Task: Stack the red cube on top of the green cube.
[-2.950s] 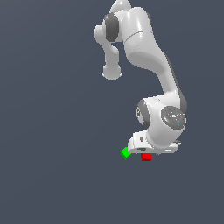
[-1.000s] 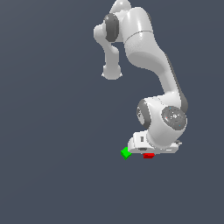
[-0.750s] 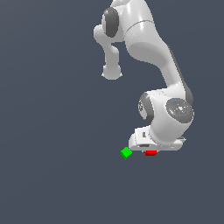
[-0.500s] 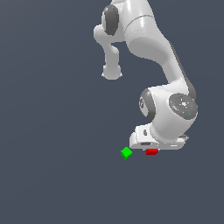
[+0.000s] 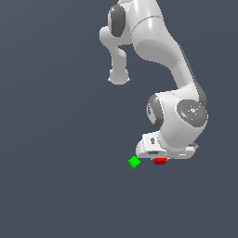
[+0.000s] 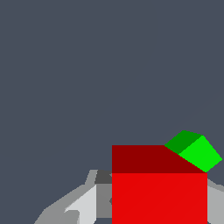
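The gripper (image 5: 160, 157) holds the red cube (image 5: 160, 161) between its fingers (image 6: 83, 205). The green cube (image 5: 134, 162) sits just beside it on the surface (image 5: 56, 186).

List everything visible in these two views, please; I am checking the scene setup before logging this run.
small bright red plain cube: one, red, directly under the gripper, to the exterior view's right of the green cube; fills the foreground of the wrist view between the jaws.
small bright green plain cube: one, green, seen corner-on, on the floor, apart from the red cube.
floor: one, plain dark grey-blue.
white Franka arm: one, white with grey joints, reaching down.
gripper: one, white, over the red cube.
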### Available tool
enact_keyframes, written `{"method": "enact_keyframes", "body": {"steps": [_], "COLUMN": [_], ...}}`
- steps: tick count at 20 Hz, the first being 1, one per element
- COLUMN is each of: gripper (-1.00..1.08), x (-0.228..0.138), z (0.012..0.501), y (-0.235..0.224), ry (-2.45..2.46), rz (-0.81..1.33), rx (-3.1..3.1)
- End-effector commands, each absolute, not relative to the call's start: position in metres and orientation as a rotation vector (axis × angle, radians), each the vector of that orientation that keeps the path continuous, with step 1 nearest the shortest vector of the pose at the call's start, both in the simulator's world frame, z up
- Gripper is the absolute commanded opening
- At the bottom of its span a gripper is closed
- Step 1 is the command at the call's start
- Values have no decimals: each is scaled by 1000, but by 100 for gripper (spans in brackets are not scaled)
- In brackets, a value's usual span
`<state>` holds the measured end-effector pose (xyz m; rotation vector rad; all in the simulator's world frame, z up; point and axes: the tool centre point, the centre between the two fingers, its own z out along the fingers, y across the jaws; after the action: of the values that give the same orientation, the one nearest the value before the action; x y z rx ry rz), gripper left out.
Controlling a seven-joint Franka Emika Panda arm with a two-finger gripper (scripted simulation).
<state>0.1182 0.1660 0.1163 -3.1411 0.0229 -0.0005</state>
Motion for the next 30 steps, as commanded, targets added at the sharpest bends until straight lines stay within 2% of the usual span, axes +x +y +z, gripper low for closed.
{"method": "enact_keyframes", "body": {"steps": [1, 15, 24, 25, 30], "gripper": [-100, -100, -100, 100, 100], "x": [117, 105, 106, 106, 106], "z": [113, 63, 60, 60, 60], "y": [159, 77, 73, 73, 73], "ry": [24, 25, 25, 25, 25], "rz": [-1, 0, 0, 0, 0], "rx": [-3141, -3142, -3142, -3142, -3142]}}
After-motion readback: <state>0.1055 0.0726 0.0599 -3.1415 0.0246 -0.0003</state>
